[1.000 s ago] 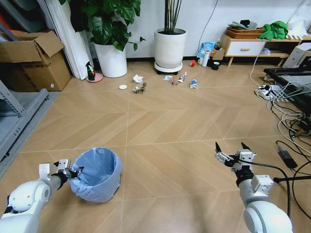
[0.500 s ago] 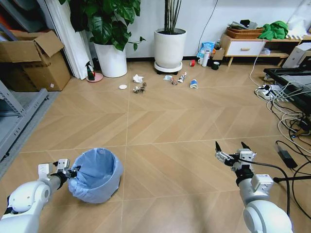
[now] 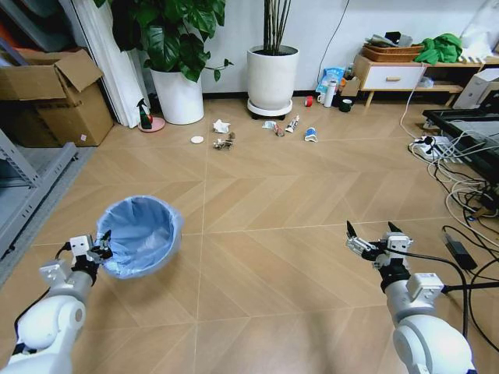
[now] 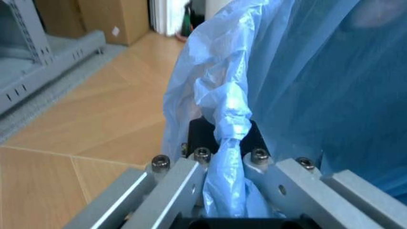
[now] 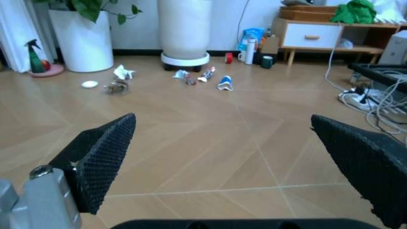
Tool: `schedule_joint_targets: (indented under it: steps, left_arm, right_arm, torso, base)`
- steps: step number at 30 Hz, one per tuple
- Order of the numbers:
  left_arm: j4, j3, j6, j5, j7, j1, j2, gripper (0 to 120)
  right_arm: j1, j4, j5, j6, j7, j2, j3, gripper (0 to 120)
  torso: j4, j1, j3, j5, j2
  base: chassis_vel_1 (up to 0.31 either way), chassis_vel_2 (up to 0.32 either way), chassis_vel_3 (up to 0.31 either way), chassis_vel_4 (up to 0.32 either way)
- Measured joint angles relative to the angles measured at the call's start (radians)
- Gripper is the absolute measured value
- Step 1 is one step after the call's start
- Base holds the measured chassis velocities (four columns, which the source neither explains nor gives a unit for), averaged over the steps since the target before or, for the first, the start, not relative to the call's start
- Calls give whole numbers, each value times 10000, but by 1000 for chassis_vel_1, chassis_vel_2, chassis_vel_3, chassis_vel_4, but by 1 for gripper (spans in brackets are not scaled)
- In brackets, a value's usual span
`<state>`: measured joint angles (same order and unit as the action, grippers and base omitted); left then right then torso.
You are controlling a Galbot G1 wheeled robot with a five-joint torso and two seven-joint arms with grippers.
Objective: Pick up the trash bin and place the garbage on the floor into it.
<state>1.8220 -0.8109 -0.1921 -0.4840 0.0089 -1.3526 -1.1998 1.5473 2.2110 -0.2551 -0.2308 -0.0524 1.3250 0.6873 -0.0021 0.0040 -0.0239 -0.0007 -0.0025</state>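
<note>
I have the left tool (image 3: 100,248) at the lower left of the head view, clamped on the rim of the trash bin (image 3: 140,235). My left wrist view confirms it: both fingers (image 4: 175,191) are pressed onto a bunched fold of the light blue bag (image 4: 224,143) at the rim. The bin hangs clear of the floor (image 3: 265,195) and is tilted, so its open mouth faces up toward my head camera.

The right tool (image 3: 373,238) hovers at the lower right of the head view, its fingers spread apart with nothing between them. In the right wrist view the 2 black fingertips (image 5: 105,152) stand wide at either side of the frame over bare floor.

The garbage (image 3: 257,131) lies well apart from both tools, scattered along the upper middle of the head view, in front of 2 white plant pots (image 3: 272,76). From left to right I see a white disc (image 3: 197,140), crumpled white paper (image 3: 221,126), a small brown clump (image 3: 224,142), a printed tube (image 3: 292,124) and a blue-white wrapper (image 3: 311,135). All pieces rest on the floor.

A cardboard box (image 3: 51,97) stands at the upper left, and cables (image 3: 460,183) trail along the right edge.
</note>
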Motion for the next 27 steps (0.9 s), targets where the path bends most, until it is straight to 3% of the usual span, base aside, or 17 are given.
schedule_joint_targets:
  steps: [8, 19, 27]
  left_arm:
    - [798, -13, 385, 543, -152, -345, -755, 0]
    - [1087, 76, 120, 594, -145, -399, -655, 0]
    - [1092, 51, -101, 719, -113, -465, -552, 0]
  right_arm:
    - [34, 48, -10, -34, 276, 8, 31, 100]
    - [41, -13, 193, 152, 458, 122, 38, 100]
    - [99, -5, 390, 256, 473, 157, 49, 100]
  torso:
    - [-1, 0, 0, 1, 0]
    - [-1, -2, 1, -2, 0]
    - [-1, 0, -1, 2, 0]
  base:
    - [0, 0, 0, 0]
    - [-15, 15, 13, -17]
    - [-111, 195, 103, -196]
